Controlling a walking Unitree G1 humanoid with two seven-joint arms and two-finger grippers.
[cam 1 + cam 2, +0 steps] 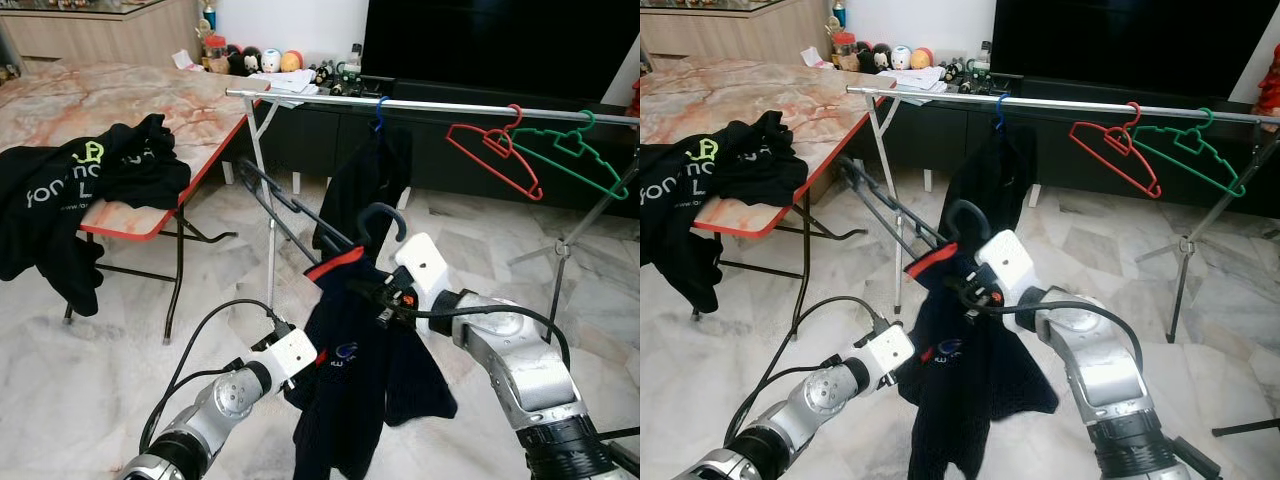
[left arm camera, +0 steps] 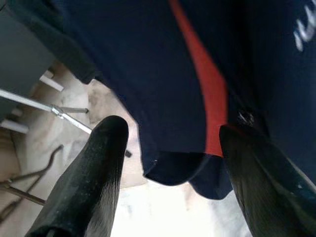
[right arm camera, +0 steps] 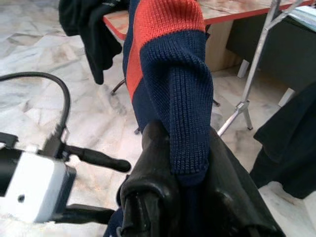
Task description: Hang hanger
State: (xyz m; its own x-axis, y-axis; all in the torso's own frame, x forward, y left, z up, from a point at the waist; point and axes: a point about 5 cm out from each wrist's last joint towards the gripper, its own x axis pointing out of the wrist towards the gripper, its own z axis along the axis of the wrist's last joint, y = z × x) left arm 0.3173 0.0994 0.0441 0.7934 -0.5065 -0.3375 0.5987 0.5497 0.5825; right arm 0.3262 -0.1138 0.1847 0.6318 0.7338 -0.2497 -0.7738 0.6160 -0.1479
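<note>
Holding the hanger w/ a navy shirt draped on it — my right gripper is clamped at the collar, below the rail. Head views: hook points up, long axis clearly tilted; the load hangs limp. Left wrist view: my left gripper has fingers apart, shirt hem between them, not pinched. Right wrist view: ribbed collar pinched in my fingers. Judgement — hanger stiff, light; cloth soft, may slip; grip at the neck.
</note>
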